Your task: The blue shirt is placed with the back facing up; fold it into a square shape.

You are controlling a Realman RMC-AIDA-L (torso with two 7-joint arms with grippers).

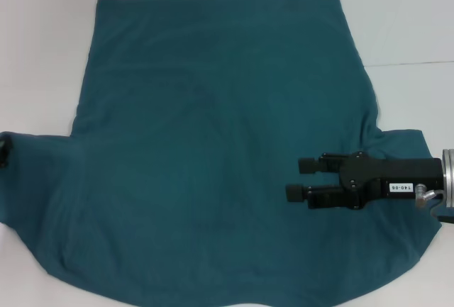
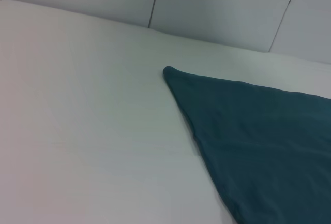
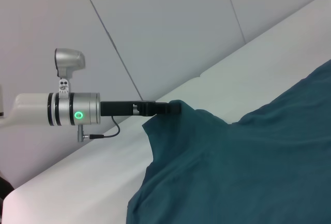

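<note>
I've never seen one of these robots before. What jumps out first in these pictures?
A big blue shirt spread over most of the white table. Next, the right gripper, black, hovering over the shirt's right side with its fingers apart. The right wrist view shows the left gripper at the shirt's left sleeve, where the cloth is lifted.

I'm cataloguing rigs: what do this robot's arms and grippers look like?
The right gripper is matte black and boxy, with two blocky fingers, a white label printed in black and a silver wrist collar with a thin cable. In the right wrist view the left gripper is a slim black bar on a silver cylinder with black rings, a green lit ring and a looping black cable.
</note>
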